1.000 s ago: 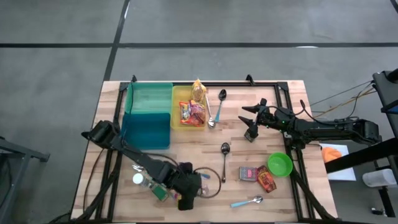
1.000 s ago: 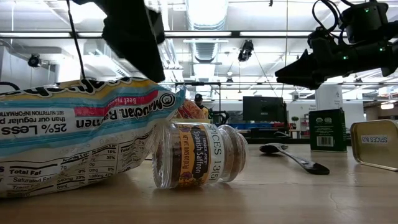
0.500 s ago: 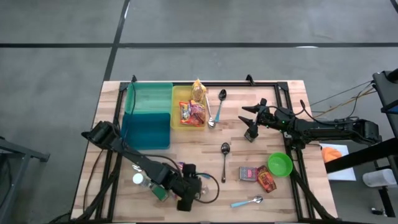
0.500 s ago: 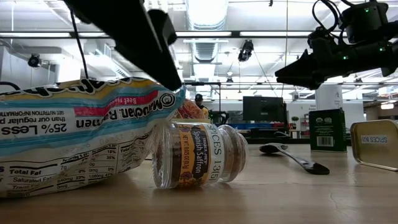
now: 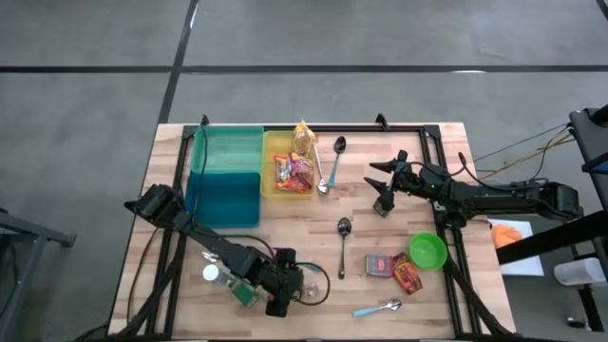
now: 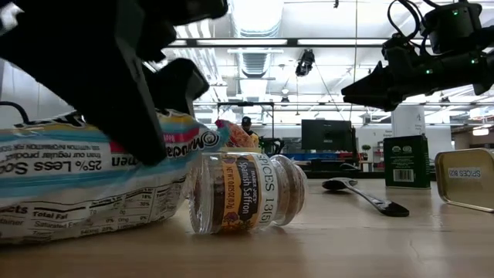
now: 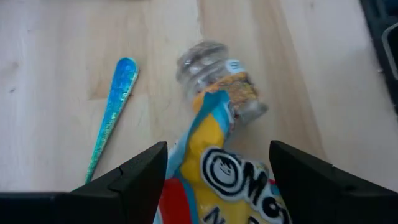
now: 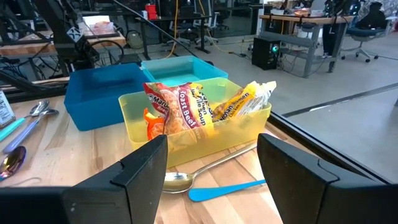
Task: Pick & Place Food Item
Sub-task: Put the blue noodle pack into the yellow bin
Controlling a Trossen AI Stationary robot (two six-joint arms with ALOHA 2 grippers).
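Note:
A ramen packet [image 7: 217,183], yellow, blue and red, lies flat on the table near its front edge, one end beside a spice jar [image 7: 221,81] that lies on its side. My left gripper [image 7: 217,149] is open, low over the packet [image 6: 69,185], with one finger on either side of that end. In the high view the gripper [image 5: 283,287] covers the packet. Far off at the right, my right gripper [image 5: 385,190] hangs open in the air, holding nothing. It faces a yellow bin [image 8: 193,146] that has food packets in it. My left gripper comes slanting down from above and stands astride the packet's end [image 7: 211,134] next to the jar. In the low view its dark fingers [image 6: 139,108] lie against the packet's upper face, which sags under them. The packet rests on the table. The pads themselves are hidden.
A blue-handled spoon [image 7: 115,115] lies beyond the packet. The yellow bin [image 5: 268,161] and a teal bin [image 5: 226,176] stand at the back. Metal spoons [image 5: 343,228], a green bowl [image 5: 427,251] and small packets [image 5: 394,269] lie to the right.
My left gripper has sunk toward the table onto the ramen packet and rolled a little, its fingers still apart. In the low view the packet's upper face has been pushed down and its print has shifted. The jar has stayed where it was.

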